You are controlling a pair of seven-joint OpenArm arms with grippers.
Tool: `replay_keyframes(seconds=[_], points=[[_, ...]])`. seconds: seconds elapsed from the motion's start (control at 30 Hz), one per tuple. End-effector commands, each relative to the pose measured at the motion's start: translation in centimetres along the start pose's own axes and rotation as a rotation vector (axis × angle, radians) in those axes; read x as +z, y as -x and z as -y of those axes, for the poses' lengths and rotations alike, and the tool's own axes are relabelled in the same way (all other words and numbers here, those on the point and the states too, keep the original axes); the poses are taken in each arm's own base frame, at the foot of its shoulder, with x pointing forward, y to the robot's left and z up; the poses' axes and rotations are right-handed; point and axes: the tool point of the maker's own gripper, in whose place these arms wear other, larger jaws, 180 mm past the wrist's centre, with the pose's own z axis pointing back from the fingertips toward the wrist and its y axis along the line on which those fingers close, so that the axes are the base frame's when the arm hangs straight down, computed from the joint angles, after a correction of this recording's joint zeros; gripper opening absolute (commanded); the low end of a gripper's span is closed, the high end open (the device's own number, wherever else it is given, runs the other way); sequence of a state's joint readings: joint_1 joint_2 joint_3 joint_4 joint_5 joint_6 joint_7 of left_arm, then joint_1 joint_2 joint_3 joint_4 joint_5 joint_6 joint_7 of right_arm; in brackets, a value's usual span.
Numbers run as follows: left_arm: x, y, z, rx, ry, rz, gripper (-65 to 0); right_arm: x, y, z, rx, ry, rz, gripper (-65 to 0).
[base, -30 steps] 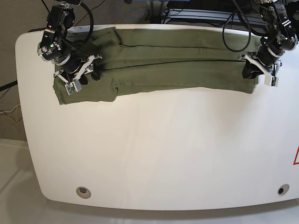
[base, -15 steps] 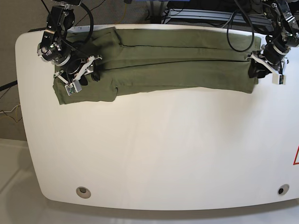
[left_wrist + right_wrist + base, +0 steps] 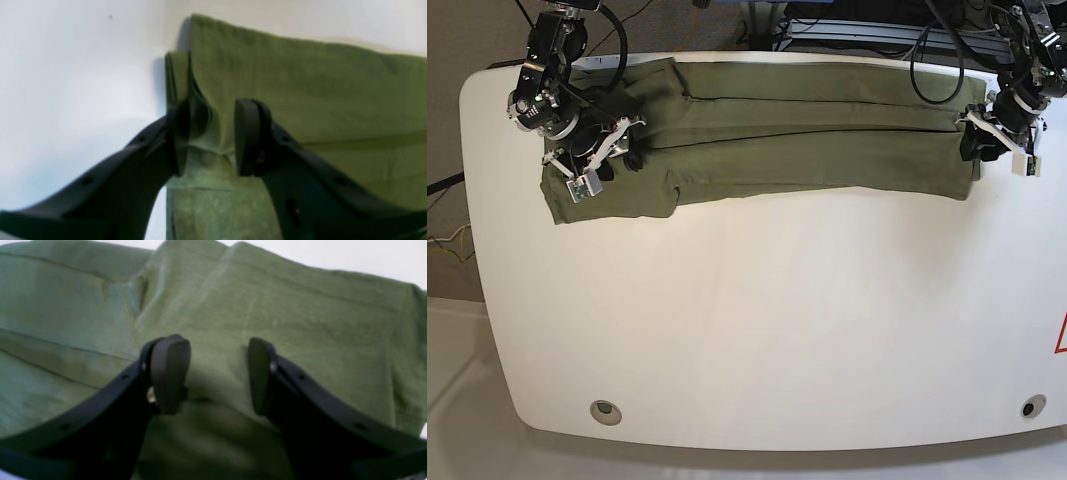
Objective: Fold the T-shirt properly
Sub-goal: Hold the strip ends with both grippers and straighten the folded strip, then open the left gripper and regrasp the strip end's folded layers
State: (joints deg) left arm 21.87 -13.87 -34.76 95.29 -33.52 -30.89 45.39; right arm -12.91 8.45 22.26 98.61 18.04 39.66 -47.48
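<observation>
The olive-green T-shirt [image 3: 807, 140] lies folded lengthwise into a long band across the far side of the white table [image 3: 757, 320]. At the band's right end is my left gripper [image 3: 989, 143], open. In the left wrist view the left gripper [image 3: 210, 133] has its jaws apart just over the layered corner of the T-shirt [image 3: 300, 83]. My right gripper [image 3: 612, 165] hovers over the sleeve end on the left. Seen from its wrist, the right gripper [image 3: 217, 373] is open above the T-shirt [image 3: 300, 306], with nothing between the pads.
Black cables [image 3: 937, 60] hang behind the table's far right edge. Two round holes [image 3: 606, 410] [image 3: 1028, 407] sit near the front edge. A red mark [image 3: 1061, 335] shows at the right border.
The left gripper has opened, let go of the shirt's right end and drawn back up and to the right. The right gripper has opened a little wider in place.
</observation>
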Motion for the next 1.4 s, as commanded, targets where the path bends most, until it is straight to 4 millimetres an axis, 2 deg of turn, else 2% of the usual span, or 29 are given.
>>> replay_keyframes(seconds=[0.0,0.07,0.13,0.2,0.53,0.73,0.8,1.0,1.07,1.13,1.37], points=[[0.3,-1.0,-0.4,-0.008,-0.005,0.033,-39.1,0.4,-1.4,0.3,0.022,0.004,0.041,-33.7],[0.3,-0.9,-0.4,-0.005,-0.006,0.028,-36.3,0.4,-1.4,0.3,0.022,0.003,0.041,-33.7],[0.1,-0.4,-0.2,0.001,-0.005,0.011,-28.9,0.4,-1.0,0.3,0.017,0.003,0.032,-34.4],[0.1,-0.3,-0.2,0.002,-0.006,0.008,-26.9,0.4,-1.0,0.3,0.017,0.004,0.031,-34.5],[-0.1,0.4,0.5,0.008,0.009,-0.005,-26.3,0.4,-1.0,0.2,0.013,0.002,0.032,-34.4],[-0.9,1.3,2.1,-0.009,0.048,-0.036,-30.3,0.4,-1.1,0.2,0.014,0.002,0.034,-34.4],[-1.6,1.9,3.7,-0.022,0.091,-0.048,-36.7,0.4,-1.0,0.2,0.019,0.002,0.030,-34.2],[-1.9,2.2,3.8,-0.016,0.102,-0.057,-50.1,0.4,-0.9,0.2,0.017,0.002,0.028,-34.1],[-1.8,2.3,3.4,-0.007,0.096,-0.058,-51.3,0.4,-0.9,0.2,0.015,0.001,0.028,-34.0],[-1.0,0.8,1.4,0.007,0.050,-0.020,-48.2,0.3,-0.7,0.2,0.017,0.002,0.021,-33.9],[0.6,-1.2,-1.8,0.028,-0.001,0.040,-32.1,0.3,-0.7,0.3,0.017,0.003,0.019,-34.0]])
